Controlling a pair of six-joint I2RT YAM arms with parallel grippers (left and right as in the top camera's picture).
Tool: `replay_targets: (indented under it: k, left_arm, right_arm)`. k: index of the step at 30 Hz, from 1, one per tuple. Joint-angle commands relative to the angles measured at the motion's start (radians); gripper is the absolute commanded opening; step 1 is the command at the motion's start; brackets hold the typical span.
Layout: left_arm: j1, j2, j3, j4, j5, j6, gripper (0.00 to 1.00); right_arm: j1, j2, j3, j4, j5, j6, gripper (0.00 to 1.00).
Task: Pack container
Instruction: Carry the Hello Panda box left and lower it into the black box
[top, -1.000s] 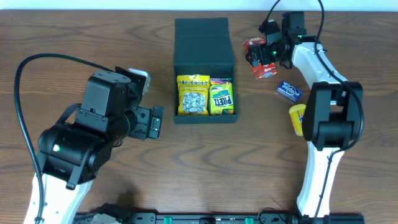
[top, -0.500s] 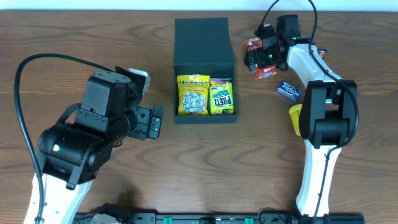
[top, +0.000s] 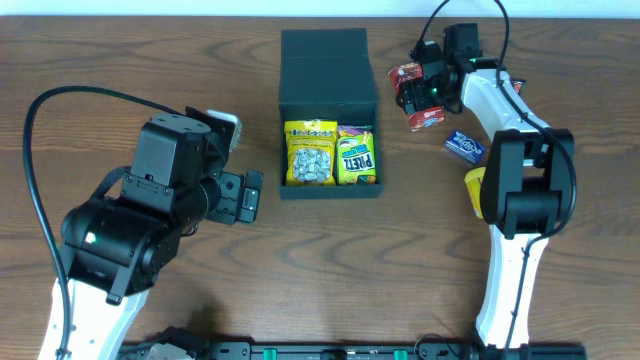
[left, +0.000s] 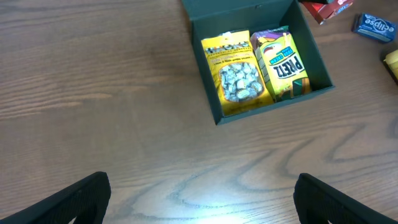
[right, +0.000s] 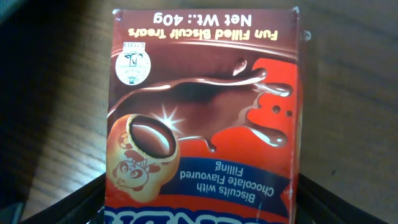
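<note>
Arms sit very differently: the right arm (top: 497, 105) stretches to the far side of the table (top: 330, 270), right of the container (top: 327, 68), with the right gripper (right: 199, 186) over a red biscuit box (right: 205, 93). One finger stands at each side of the box, though I cannot tell whether they press on it. The left arm (top: 130, 230) is folded at the near left, the left gripper (left: 202, 186) spread wide and facing the open container mid-table, where two yellow packets (top: 310, 152) lie side by side.
</note>
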Motion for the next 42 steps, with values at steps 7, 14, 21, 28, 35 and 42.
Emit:
replay_targets:
  k: [7, 14, 21, 28, 35, 42]
  left_arm:
    - [0.002, -0.004, 0.014, -0.004, -0.001, 0.006, 0.95]
    - [0.002, -0.004, 0.014, -0.004, -0.001, 0.006, 0.95]
    - [0.002, -0.004, 0.014, -0.004, -0.001, 0.006, 0.95]
    - [0.002, -0.004, 0.014, -0.004, -0.001, 0.006, 0.95]
    - [0.002, -0.004, 0.014, -0.004, -0.001, 0.006, 0.95]
    - [0.002, -0.004, 0.014, -0.004, -0.001, 0.006, 0.95]
  right_arm:
    - [0.011, -0.023, 0.179, -0.183, -0.004, 0.032, 0.78]
    - [0.032, -0.058, 0.385, -0.371, -0.129, 0.063, 0.77]
    - [0.133, -0.078, 0.455, -0.491, -0.127, 0.130, 0.76]
    - [0.279, -0.078, 0.455, -0.576, -0.103, 0.296, 0.75]
    - [0.420, -0.078, 0.452, -0.697, 0.208, 0.478, 0.74]
    - [0.454, -0.077, 0.404, -0.742, 0.332, 0.626, 0.75]
